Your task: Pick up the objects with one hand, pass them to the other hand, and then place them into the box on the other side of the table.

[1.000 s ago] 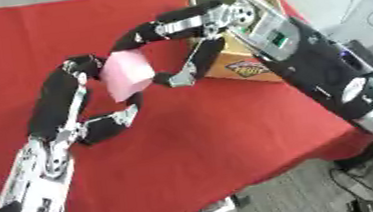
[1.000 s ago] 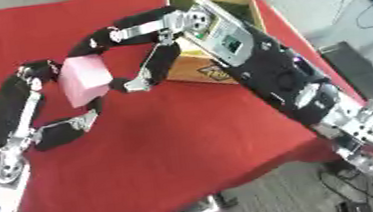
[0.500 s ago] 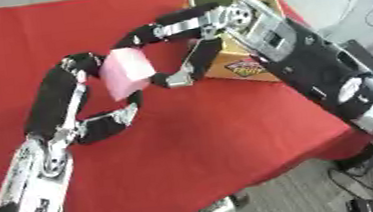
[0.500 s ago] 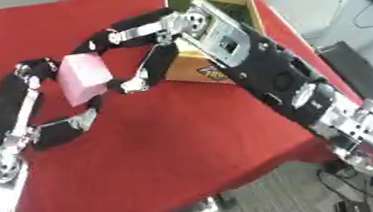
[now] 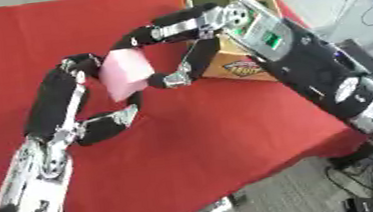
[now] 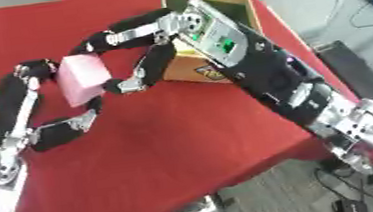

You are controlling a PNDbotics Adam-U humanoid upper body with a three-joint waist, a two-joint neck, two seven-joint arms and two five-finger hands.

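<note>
Handover in progress above red worktop (image 5: 229, 138): pink block (image 5: 125, 74) pinched in left hand (image 5: 92, 96), right hand (image 5: 179, 48) closing fingers around it; next, release, then cardboard box (image 5: 225, 28).

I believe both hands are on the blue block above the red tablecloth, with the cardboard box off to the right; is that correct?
Not quite: the block is pink, not blue, as the left eye view shows. Both the left hand and right hand are on it above the red tablecloth, with the cardboard box to the right.
</note>
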